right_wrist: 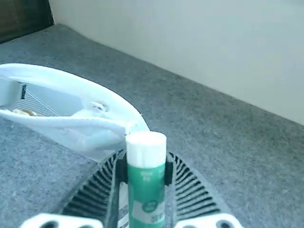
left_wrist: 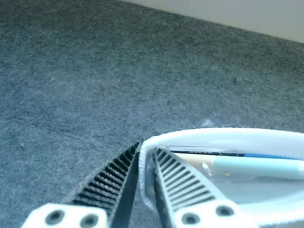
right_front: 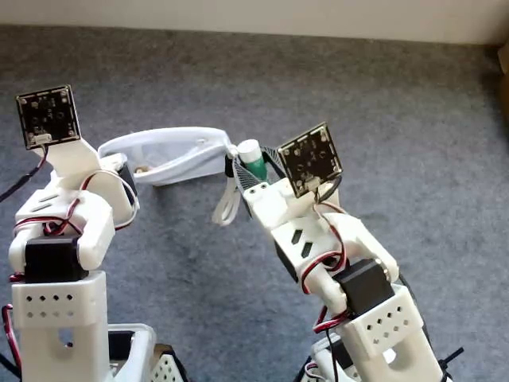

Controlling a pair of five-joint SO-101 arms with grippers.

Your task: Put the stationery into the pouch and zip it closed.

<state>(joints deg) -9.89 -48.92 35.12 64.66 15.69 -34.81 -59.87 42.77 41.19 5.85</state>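
Observation:
A white pouch is held open above the grey carpet between the two arms. My left gripper is shut on the pouch's end edge, with a pen and other stationery lying inside. My right gripper is shut on a green and white glue stick, held upright beside the pouch's other end. From above, the glue stick sits right at the pouch's right end, with a white strap hanging below it.
Grey carpet spreads all around, bounded by a pale wall at the back. Both arm bases stand near the front edge.

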